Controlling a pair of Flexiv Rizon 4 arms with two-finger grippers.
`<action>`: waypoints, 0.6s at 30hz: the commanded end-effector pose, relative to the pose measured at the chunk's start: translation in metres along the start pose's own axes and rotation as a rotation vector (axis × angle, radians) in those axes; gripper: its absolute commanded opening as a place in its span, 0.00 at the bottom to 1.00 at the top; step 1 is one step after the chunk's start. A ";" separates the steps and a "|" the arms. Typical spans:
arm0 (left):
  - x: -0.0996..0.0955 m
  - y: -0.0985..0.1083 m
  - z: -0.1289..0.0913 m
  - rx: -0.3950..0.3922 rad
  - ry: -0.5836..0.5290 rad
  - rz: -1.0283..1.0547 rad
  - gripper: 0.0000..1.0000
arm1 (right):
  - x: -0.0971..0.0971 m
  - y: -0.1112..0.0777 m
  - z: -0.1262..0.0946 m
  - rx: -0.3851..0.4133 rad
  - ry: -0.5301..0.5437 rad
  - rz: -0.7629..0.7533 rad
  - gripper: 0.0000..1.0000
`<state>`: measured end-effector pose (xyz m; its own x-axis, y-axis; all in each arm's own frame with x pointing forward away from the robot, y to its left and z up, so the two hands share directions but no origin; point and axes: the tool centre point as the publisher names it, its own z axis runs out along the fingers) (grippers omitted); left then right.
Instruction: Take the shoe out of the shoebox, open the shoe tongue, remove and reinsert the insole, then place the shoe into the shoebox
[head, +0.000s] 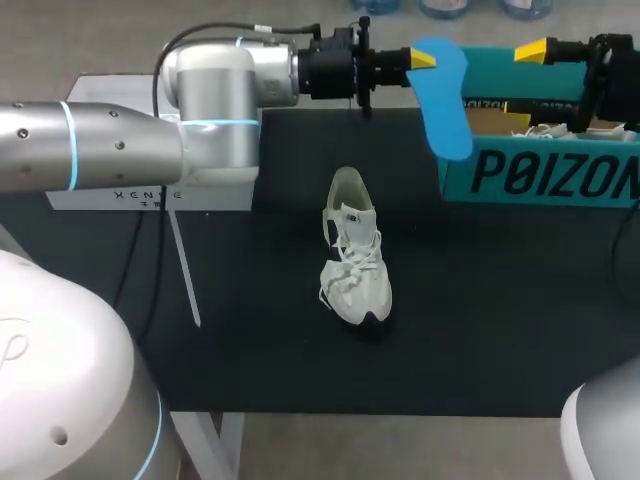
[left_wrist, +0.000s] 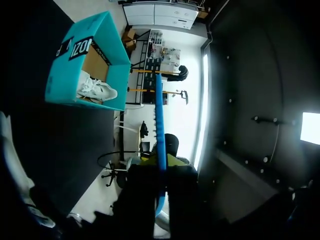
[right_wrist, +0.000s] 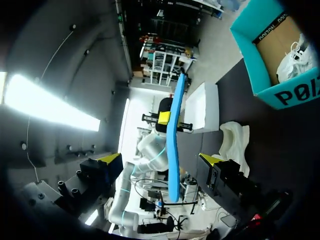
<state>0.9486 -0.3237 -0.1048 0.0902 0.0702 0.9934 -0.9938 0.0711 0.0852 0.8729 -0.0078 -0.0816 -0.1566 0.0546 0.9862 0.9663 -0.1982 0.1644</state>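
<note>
Below the left pincer, which is closed on the hanging insole, the shoe lies heel-first; the right pincer is wide open.

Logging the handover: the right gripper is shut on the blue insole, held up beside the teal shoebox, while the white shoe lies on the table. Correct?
Wrong arm: the left gripper is shut on the blue insole; the right gripper is open, its jaws off it. The head view shows this. The rest holds.

Shoe on table, shoebox behind to its right, insole aloft before shoebox.
</note>
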 end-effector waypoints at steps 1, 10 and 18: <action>0.002 0.001 -0.005 -0.002 -0.008 -0.001 0.00 | -0.001 0.015 0.006 0.130 0.209 -0.028 1.00; 0.005 0.005 -0.008 -0.014 -0.014 -0.012 0.00 | -0.003 0.021 0.000 0.221 0.080 -0.026 1.00; 0.003 0.008 -0.007 -0.045 -0.034 -0.044 0.00 | 0.001 0.029 -0.008 0.261 -0.021 -0.046 1.00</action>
<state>0.9385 -0.3164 -0.1021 0.1315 0.0369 0.9906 -0.9858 0.1102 0.1267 0.8936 -0.0192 -0.0807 -0.1994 0.0371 0.9792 0.9797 -0.0160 0.2001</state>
